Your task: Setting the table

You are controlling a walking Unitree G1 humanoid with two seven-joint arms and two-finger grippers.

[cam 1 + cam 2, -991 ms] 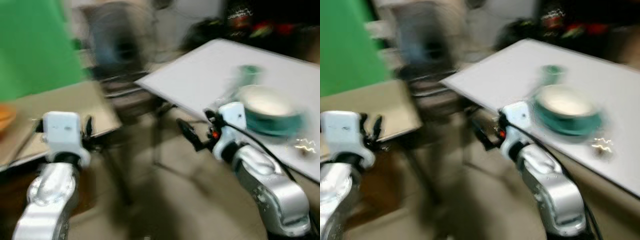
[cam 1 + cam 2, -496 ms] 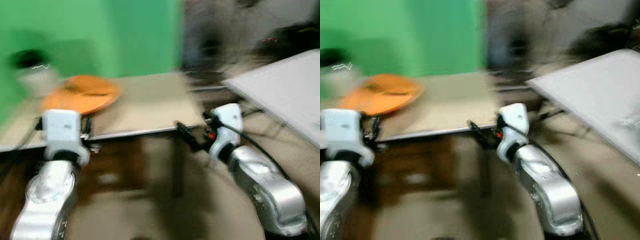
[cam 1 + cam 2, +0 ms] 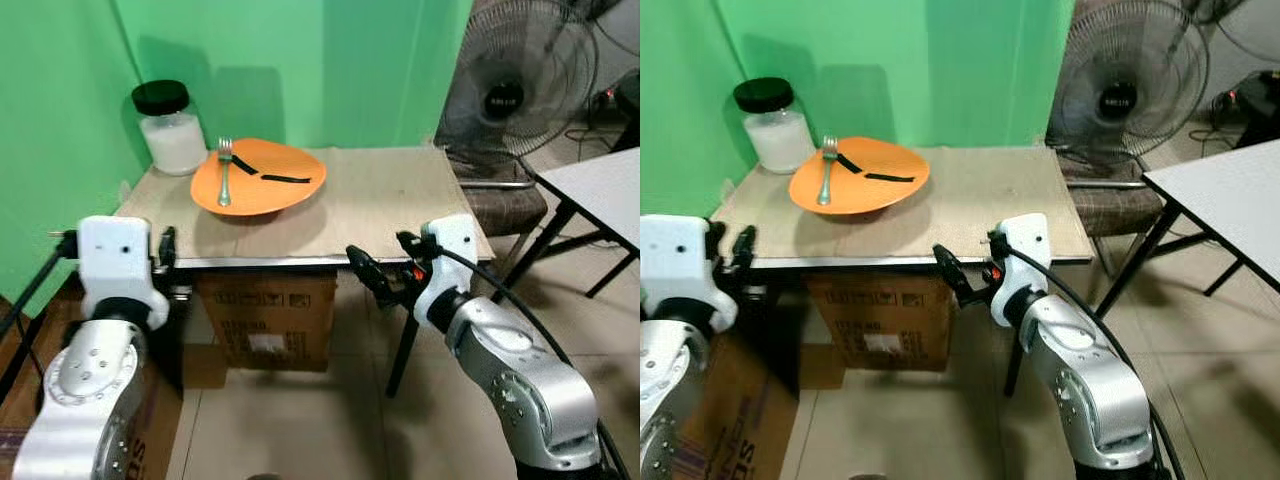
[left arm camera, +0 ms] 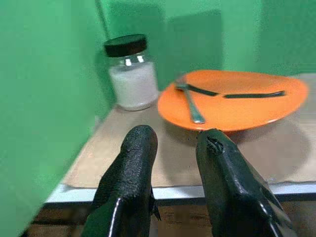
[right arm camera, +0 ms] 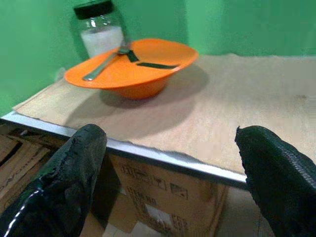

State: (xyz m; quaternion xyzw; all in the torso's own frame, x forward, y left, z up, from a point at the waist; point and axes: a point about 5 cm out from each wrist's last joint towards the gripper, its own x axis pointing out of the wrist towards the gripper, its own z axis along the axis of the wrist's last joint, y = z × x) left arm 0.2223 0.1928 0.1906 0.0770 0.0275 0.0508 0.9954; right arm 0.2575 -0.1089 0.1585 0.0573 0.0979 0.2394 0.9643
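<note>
Resting on the desk (image 3: 380,205), the orange plate (image 3: 258,178) (rigid, probably slippery) is best gripped at its rim; right gripper (image 5: 170,163) jaws are spread wide, left gripper (image 4: 175,148) jaws narrowly parted, both empty.

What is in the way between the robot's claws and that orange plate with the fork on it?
Nothing visible. Both end effectors, left and right, hang just short of the table's near edge. Bare tabletop lies between that edge and the orange plate. The jar stands behind the plate, by the wall.
</note>
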